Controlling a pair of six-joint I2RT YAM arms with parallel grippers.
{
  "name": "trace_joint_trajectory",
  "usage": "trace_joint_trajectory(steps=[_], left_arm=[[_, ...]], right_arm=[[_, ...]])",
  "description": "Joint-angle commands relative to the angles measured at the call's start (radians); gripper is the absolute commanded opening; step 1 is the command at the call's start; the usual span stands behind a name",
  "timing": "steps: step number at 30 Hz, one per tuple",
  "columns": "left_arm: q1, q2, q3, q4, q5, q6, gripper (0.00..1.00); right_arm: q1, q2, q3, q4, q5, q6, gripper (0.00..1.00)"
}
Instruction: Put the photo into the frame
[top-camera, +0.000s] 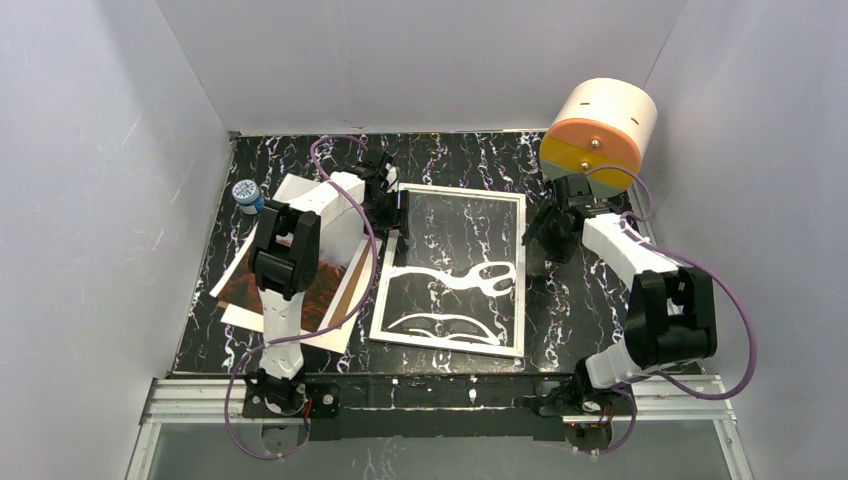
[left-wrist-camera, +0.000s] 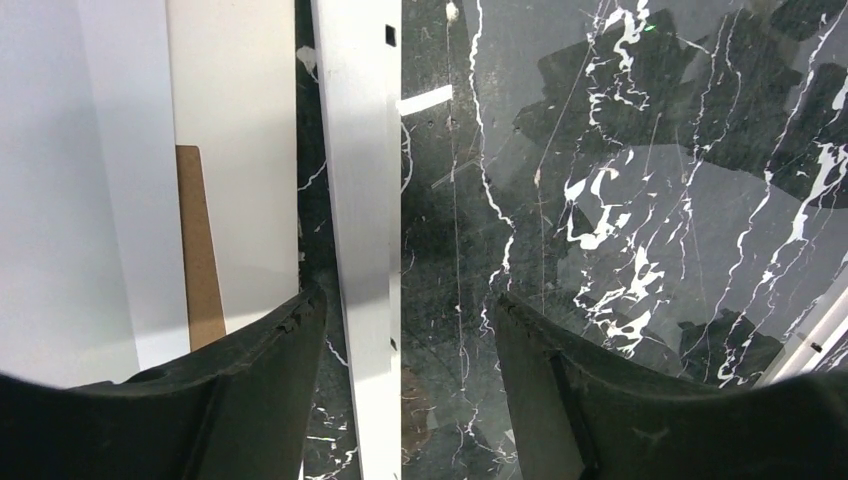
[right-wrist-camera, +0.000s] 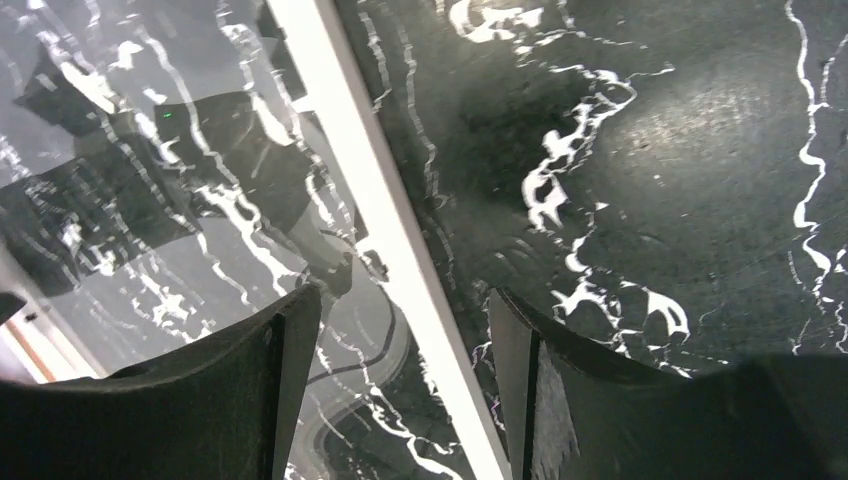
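The frame (top-camera: 521, 270) lies flat in the middle of the table, a narrow white rim around a clear, reflecting pane. My left gripper (top-camera: 393, 215) stands open over the far end of its left rim. In the left wrist view the white rim (left-wrist-camera: 365, 250) runs between the fingers (left-wrist-camera: 280, 380) without being pinched. My right gripper (top-camera: 540, 240) is open at the frame's right side, and its fingers (right-wrist-camera: 290, 370) straddle the rim (right-wrist-camera: 400, 230) with gaps on both sides. The photo (top-camera: 237, 287), red-brown, lies at the left, mostly hidden under the left arm.
A brown board (left-wrist-camera: 200, 250) and white sheets (left-wrist-camera: 235, 150) lie beside the photo, left of the frame. A white-and-orange drum (top-camera: 598, 130) stands at the back right. A small blue-white object (top-camera: 245, 195) sits at the far left. White walls close in three sides.
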Motion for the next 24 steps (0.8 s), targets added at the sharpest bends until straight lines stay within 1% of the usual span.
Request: trace_joint_trajectory(steps=[1, 3, 9, 10, 14, 17, 20, 21, 24], left_arm=[[0.000, -0.066, -0.010, -0.006, 0.027, -0.002, 0.60], [0.000, -0.063, -0.015, -0.002, 0.026, -0.003, 0.59], [0.002, -0.058, -0.030, -0.001, 0.010, -0.013, 0.47], [0.001, -0.059, -0.033, 0.002, 0.009, -0.016, 0.46], [0.002, -0.058, -0.047, 0.015, 0.024, -0.030, 0.39], [0.002, -0.050, -0.052, 0.030, 0.062, -0.048, 0.35], [0.003, -0.046, -0.064, 0.083, 0.164, -0.081, 0.36], [0.003, -0.046, -0.056, 0.081, 0.159, -0.086, 0.37], [0.014, -0.068, -0.013, 0.020, 0.036, -0.087, 0.41]], right_arm=[[-0.040, 0.061, 0.047, 0.001, 0.024, -0.013, 0.71], [-0.047, 0.088, 0.055, 0.032, 0.013, -0.025, 0.71], [-0.052, 0.201, 0.115, 0.054, -0.036, -0.065, 0.64], [-0.052, 0.212, 0.118, 0.061, -0.078, -0.074, 0.63], [-0.052, 0.249, 0.123, 0.076, -0.150, -0.105, 0.61], [-0.052, 0.273, 0.140, 0.077, -0.192, -0.125, 0.60], [-0.052, 0.281, 0.163, 0.070, -0.182, -0.124, 0.60], [-0.052, 0.280, 0.181, 0.051, -0.159, -0.118, 0.60], [-0.052, 0.250, 0.239, 0.003, -0.090, -0.103, 0.62]])
